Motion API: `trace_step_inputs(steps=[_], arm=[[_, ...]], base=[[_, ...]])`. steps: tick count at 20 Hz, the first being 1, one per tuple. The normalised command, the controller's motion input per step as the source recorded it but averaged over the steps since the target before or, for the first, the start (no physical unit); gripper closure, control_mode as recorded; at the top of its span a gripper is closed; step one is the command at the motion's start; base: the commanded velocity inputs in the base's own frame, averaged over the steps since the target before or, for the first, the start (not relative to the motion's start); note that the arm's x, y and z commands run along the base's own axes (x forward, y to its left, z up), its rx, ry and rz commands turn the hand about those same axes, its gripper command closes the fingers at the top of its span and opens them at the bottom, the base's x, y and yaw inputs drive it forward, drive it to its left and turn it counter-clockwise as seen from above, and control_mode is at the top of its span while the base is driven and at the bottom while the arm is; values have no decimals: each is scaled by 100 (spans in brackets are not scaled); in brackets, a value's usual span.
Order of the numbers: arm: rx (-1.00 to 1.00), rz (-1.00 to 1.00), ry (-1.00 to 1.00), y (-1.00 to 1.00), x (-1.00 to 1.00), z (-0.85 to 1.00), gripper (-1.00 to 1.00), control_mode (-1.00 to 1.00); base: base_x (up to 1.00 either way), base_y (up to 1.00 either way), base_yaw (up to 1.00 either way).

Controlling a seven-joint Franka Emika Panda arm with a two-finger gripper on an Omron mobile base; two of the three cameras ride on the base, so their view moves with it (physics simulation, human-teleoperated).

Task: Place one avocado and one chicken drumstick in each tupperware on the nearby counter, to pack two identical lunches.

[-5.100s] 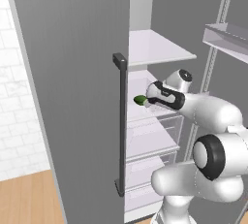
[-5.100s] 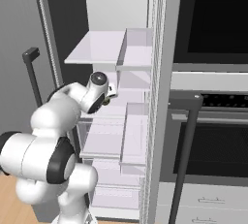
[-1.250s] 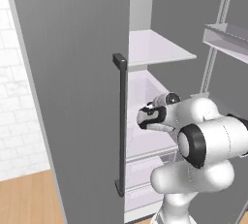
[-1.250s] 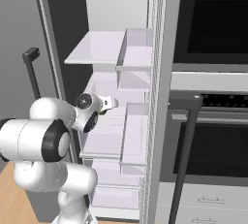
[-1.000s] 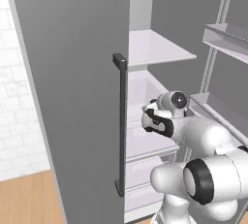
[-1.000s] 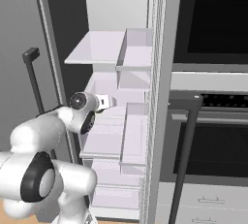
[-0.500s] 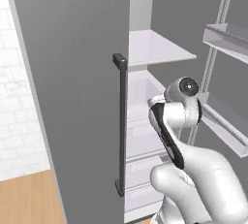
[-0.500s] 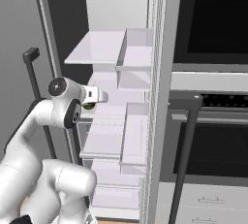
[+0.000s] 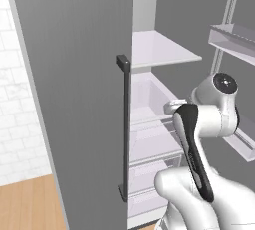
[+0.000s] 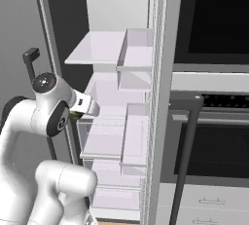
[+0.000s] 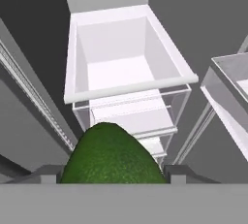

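The open fridge (image 9: 164, 50) stands ahead, its grey door (image 9: 74, 84) swung out to the right and its white shelves and drawers in front of the arm. An oven (image 10: 214, 136) sits to the right. The gripper (image 10: 78, 115) is clenched on the avocado (image 11: 114, 156), held near the arm in front of the middle drawer (image 11: 123, 68).

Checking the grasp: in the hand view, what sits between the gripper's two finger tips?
The avocado, dark green, lies between the finger tips of the gripper in the hand view.
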Motion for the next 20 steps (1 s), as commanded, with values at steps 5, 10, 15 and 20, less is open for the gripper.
trace_step_inputs(steps=[5, 10, 15, 20], arm=[[0, -8, 23, 29, -85, 0, 100, -100], [0, -1, 3, -9, -56, -11, 100, -100], [0, 0, 0, -4, -14, -22, 100, -100], [0, 0, 0, 1, -7, 0, 100, -100]], base=[[0, 0, 0], [0, 0, 0], [0, 0, 0], [0, 0, 0]])
